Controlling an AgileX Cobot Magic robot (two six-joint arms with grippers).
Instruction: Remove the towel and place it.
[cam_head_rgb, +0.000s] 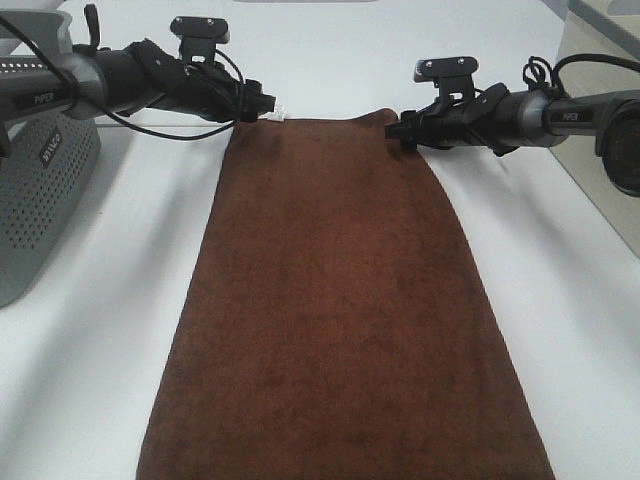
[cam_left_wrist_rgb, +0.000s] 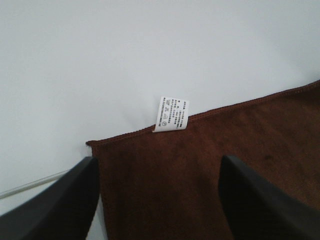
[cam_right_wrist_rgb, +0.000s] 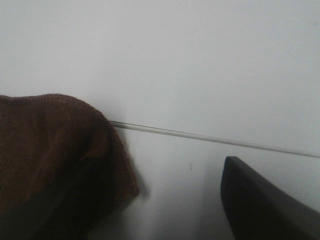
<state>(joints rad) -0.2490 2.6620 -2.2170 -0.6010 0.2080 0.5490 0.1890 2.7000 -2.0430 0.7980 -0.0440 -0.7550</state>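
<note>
Both grippers sit at the towel's far corners on the white table, left gripper by the tag, right gripper opposite; a grey basket stands behind the left arm. Left wrist view: fingers apart, straddling the flat corner, gripping nothing. Right wrist view: fingers apart, cloth draped over one. Releasing cleanly means lifting straight off without dragging cloth.

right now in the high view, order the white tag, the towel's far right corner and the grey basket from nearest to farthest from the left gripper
1. White tag: right beside the left gripper, on the towel's far edge.
2. Towel's far right corner: across the far edge, by the right gripper.
3. Grey basket: at the table's left edge, back along the left arm.
</note>
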